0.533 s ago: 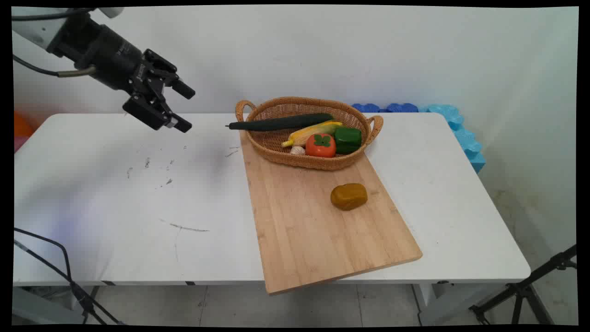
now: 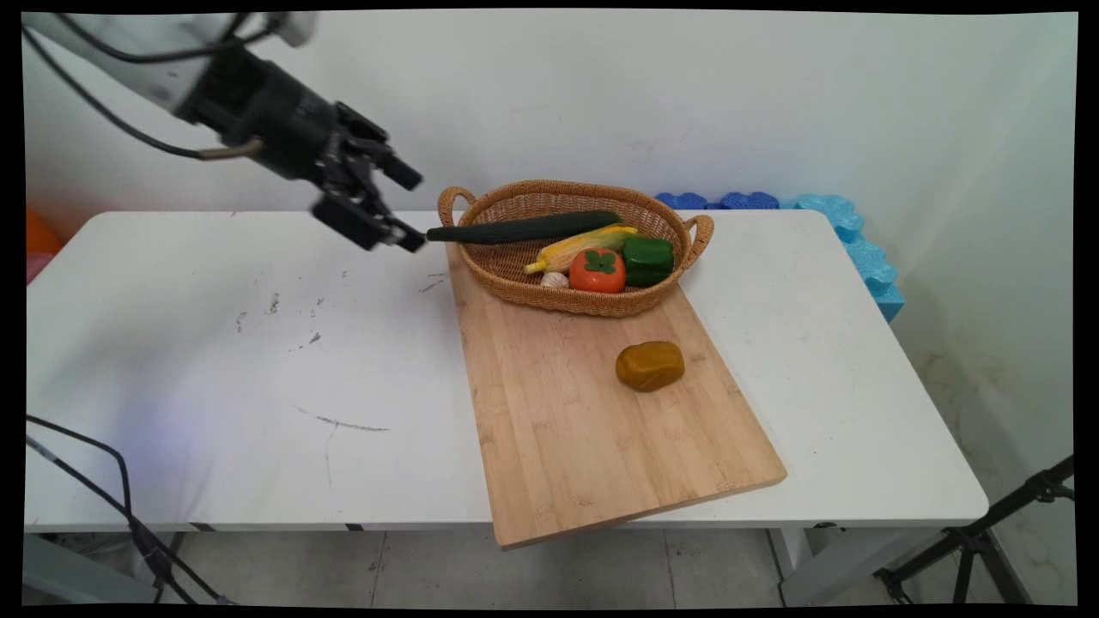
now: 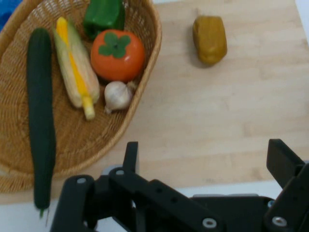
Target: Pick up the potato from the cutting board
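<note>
The black two-finger pincer (image 2: pixel 391 210) is hovering in the air to the left of the oval woven wicker basket (image 2: pixel 515 287), its two fingers spread wide with nothing between them. It is pointing toward the basket, and its lower fingertip is sitting well above the level of the stem end of the long dark green cucumber (image 2: pixel 524 228), which is the thing nearest to it. They are not touching.

The cucumber is lying across the basket's left rim, with its stem end jutting out past the left handle. It is looking stiff, smooth and probably slippery, so a hold around its middle, across the narrow width, would likely be the steadiest.

Inside the basket, right of the cucumber, a yellow ear of corn in pale husk (image 2: pixel 582 246) is lying at a slant, with a small white garlic bulb (image 2: pixel 555 280), an orange persimmon with a green leafy cap (image 2: pixel 598 270) and a blocky green bell pepper (image 2: pixel 647 260) crowding its near side.

The basket is resting on the far end of a pale wooden cutting board (image 2: pixel 567 429), which is lying on the white counter (image 2: pixel 215 360). In front of the basket, on the board, a brownish-yellow lump shaped like a potato (image 2: pixel 650 366) is sitting alone.
</note>
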Available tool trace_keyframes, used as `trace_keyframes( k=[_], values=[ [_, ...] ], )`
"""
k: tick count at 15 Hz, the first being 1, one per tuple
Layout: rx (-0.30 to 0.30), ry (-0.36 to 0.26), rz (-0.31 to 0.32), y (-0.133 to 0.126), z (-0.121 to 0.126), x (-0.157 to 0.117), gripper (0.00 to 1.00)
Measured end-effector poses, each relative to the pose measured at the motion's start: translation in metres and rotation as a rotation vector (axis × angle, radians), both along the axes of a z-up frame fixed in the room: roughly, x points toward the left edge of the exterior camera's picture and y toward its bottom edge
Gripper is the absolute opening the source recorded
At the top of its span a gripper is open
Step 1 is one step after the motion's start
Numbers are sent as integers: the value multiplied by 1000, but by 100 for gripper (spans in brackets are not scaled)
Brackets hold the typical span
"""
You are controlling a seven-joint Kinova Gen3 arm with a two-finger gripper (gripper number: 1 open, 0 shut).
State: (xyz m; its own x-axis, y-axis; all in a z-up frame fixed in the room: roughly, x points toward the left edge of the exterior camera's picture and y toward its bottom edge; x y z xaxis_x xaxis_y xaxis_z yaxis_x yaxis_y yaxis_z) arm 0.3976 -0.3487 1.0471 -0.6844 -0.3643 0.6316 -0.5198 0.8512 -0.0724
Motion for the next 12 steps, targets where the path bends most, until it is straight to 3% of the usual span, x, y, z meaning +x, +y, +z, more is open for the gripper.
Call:
trace_keyframes(
  k=[6, 12],
  values=[
    [8, -3, 49, -26, -28, -66, 100],
    [56, -28, 100, -64, -81, -148, 100]
  ],
)
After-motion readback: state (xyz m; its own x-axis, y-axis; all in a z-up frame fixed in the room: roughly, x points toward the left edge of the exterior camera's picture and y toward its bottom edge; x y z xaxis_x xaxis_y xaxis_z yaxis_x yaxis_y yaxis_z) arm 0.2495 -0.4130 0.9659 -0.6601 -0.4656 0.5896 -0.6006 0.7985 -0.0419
